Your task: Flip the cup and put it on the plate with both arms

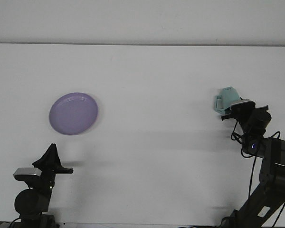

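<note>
Two robot arms stand at the near edge of a plain white table (147,156) that meets a pale wall. The right gripper (233,108) reaches over a teal cup (226,96) at far right; its grip cannot be told. The left gripper (51,153) rests low, seemingly closed, near a purple plate (73,113) at left.

One purple plate (73,113), one teal cup (226,98), two robot arms, one table (156,76).

teal cup (226,97), plain lilac plate (73,113), white table (152,142), black arms (268,161)
</note>
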`<state>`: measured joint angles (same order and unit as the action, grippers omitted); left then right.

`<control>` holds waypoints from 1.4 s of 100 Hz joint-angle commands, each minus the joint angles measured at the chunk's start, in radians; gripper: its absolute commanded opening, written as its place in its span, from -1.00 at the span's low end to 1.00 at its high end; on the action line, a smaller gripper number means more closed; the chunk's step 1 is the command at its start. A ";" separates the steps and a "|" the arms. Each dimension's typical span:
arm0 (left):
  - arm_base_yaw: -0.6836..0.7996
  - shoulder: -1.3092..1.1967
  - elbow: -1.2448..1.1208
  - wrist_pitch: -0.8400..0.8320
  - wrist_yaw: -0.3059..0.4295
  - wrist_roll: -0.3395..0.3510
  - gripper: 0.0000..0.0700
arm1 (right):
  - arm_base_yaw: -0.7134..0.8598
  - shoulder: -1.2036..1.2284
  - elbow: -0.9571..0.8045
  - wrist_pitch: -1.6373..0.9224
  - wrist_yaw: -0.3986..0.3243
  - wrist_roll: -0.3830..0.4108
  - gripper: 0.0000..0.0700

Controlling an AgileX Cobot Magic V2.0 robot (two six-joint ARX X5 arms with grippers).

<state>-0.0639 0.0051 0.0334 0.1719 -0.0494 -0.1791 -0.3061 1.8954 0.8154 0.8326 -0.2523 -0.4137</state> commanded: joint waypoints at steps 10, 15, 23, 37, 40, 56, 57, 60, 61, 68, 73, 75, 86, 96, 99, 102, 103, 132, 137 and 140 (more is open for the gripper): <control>-0.003 -0.001 -0.018 0.010 0.001 -0.006 -0.97 | 0.000 0.017 0.016 0.005 -0.011 0.069 -0.97; -0.003 -0.001 -0.018 0.010 0.001 -0.006 -0.97 | 0.001 0.007 0.016 0.003 -0.011 0.092 -0.97; -0.003 -0.001 -0.018 0.010 0.001 -0.006 -0.97 | 0.006 -0.021 0.016 -0.005 -0.011 0.129 -0.97; -0.003 -0.001 -0.018 0.011 0.001 -0.006 -0.97 | 0.017 -0.112 0.016 -0.080 -0.010 0.167 -0.97; -0.003 -0.001 -0.018 0.011 0.001 -0.006 -0.97 | 0.021 -0.138 0.016 -0.106 -0.009 0.181 -0.97; -0.003 -0.001 -0.017 0.012 0.001 -0.006 -0.97 | 0.044 -0.312 0.016 -0.308 -0.006 0.264 -0.98; -0.003 -0.001 -0.016 0.012 0.001 -0.006 -0.97 | 0.046 -0.324 0.016 -0.324 -0.005 0.269 -0.98; -0.003 -0.001 -0.016 0.012 0.001 -0.006 -0.97 | 0.053 -0.361 0.016 -0.372 -0.001 0.286 -0.98; -0.003 -0.001 -0.015 0.012 0.002 -0.006 -0.97 | 0.055 -0.374 0.016 -0.389 0.001 0.292 -0.98; -0.003 -0.001 -0.014 0.012 0.001 -0.006 -0.97 | 0.075 -0.463 0.017 -0.521 0.020 0.344 -0.98; -0.003 -0.001 -0.013 0.014 0.001 -0.006 -0.97 | 0.092 -0.525 0.017 -0.622 0.022 0.372 -0.98; -0.003 -0.001 -0.013 0.014 0.001 -0.006 -0.97 | 0.100 -0.552 0.018 -0.669 0.022 0.376 -0.98; -0.003 -0.001 -0.012 0.014 0.002 -0.006 -0.97 | 0.152 -0.677 0.026 -0.909 0.019 0.423 -0.98; -0.003 -0.001 -0.012 0.013 0.002 -0.006 -0.97 | 0.212 -0.760 0.060 -1.138 0.016 0.425 -0.98; -0.003 -0.001 -0.012 0.013 0.001 -0.006 -0.97 | 0.232 -0.777 0.076 -1.202 0.015 0.425 -0.98; -0.003 -0.001 -0.012 0.013 0.002 -0.006 -0.97 | 0.254 -0.790 0.093 -1.264 0.013 0.425 -0.98; -0.003 -0.001 -0.012 0.013 0.002 -0.006 -0.97 | 0.262 -0.794 0.100 -1.284 0.012 0.425 -0.98; -0.003 -0.001 -0.012 0.013 0.002 -0.012 -0.97 | 0.555 -0.742 0.377 -1.728 0.008 0.405 -0.98; -0.003 -0.001 -0.012 0.013 0.001 -0.017 -0.97 | 0.615 -0.708 0.429 -1.775 0.015 0.402 -0.98; -0.003 -0.001 -0.012 0.013 0.002 -0.018 -0.97 | 0.651 -0.686 0.458 -1.804 0.019 0.396 -0.98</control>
<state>-0.0639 0.0051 0.0334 0.1722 -0.0494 -0.1844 0.2771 1.1599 1.2057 -0.9260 -0.2375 -0.0101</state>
